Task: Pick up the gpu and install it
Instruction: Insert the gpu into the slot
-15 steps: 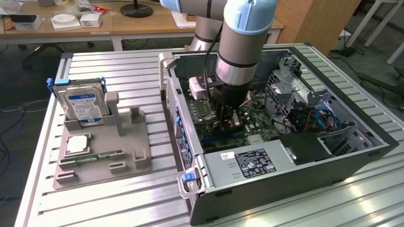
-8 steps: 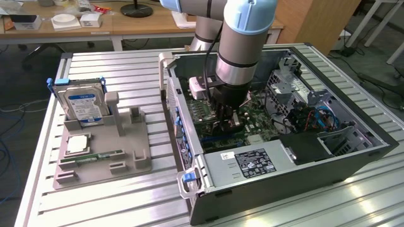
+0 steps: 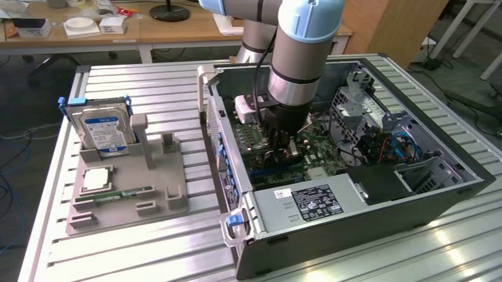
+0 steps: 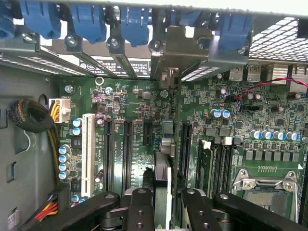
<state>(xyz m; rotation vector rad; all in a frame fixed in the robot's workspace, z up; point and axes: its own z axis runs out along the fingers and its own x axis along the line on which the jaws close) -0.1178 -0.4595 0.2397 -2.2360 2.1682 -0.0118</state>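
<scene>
Exterior, case: we see the open case (image 3: pixel 439 194) on the surface (image 3: pixel 141 82), the motherboard (image 3: pixel 315 142) inside and the hand (image 3: pixel 284 148) lowered over it.
Exterior, tray: the tray (image 3: pixel 126 218) beside the case holds an upright drive (image 3: pixel 106 132), a chip (image 3: pixel 96 179) and a flat RAM stick (image 3: pixel 114 195).
Wrist, hand: narrow, clamped on the gpu (image 4: pixel 162 185).
Wrist, gpu: a thin card that we see edge-on, among the slots (image 4: pixel 127 149); we cannot tell if it is seated.

We're looking past the slatted metal bench (image 3: pixel 141 82) now: wooden desks (image 3: pixel 157 32) along the back w/ white boxes (image 3: pixel 82 26), a tall wooden panel (image 3: pixel 392 23) at the exterior view's right, dark floor (image 3: pixel 39 88), prob. carpet, loose cables (image 3: pixel 12 132) trailing across it. Glare on the slats.
</scene>
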